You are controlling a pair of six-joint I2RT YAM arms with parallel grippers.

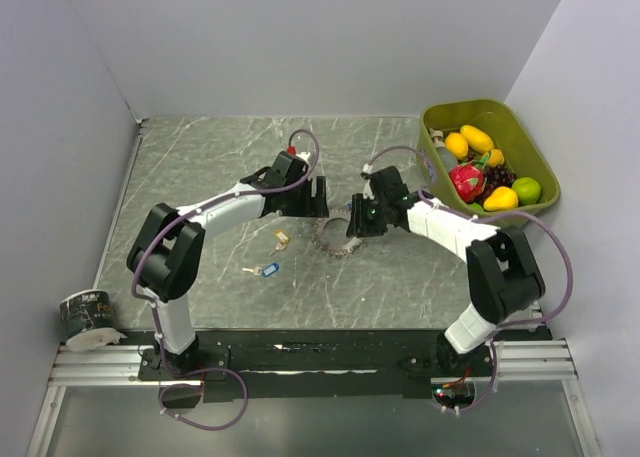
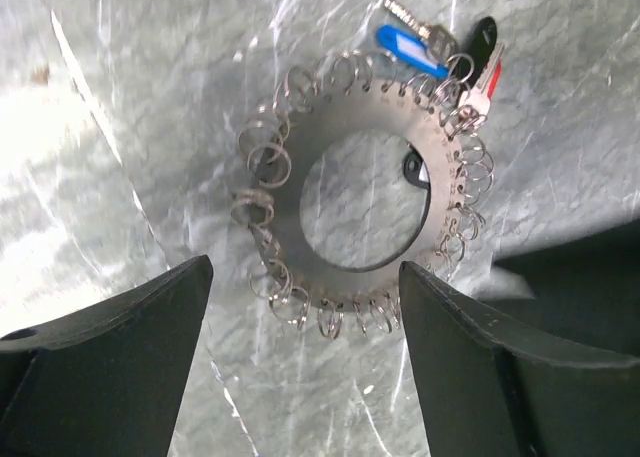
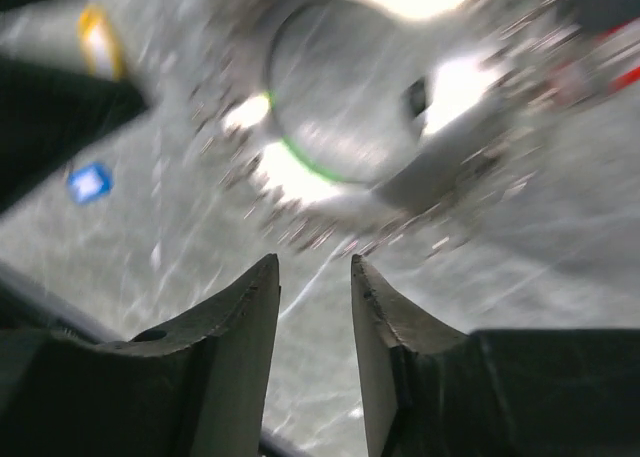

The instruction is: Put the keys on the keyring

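The keyring (image 1: 333,243), a flat grey metal ring with several small wire loops round its rim, lies on the table between my two grippers. In the left wrist view the keyring (image 2: 372,112) lies just beyond my open, empty left gripper (image 2: 305,272). A blue-tagged key (image 2: 412,54) and a red-headed key (image 2: 487,82) lie at its far right rim; I cannot tell whether they are attached. A yellow key (image 1: 281,239) and a blue key (image 1: 266,270) lie loose to the left. My right gripper (image 3: 315,262) is slightly open and empty, just short of the blurred keyring (image 3: 440,167).
A green bin (image 1: 535,157) of fruit stands at the back right. A roll of tape (image 1: 88,317) sits at the near left edge. In the top view my left gripper (image 1: 312,199) and right gripper (image 1: 358,222) are close together over the ring. Walls enclose three sides.
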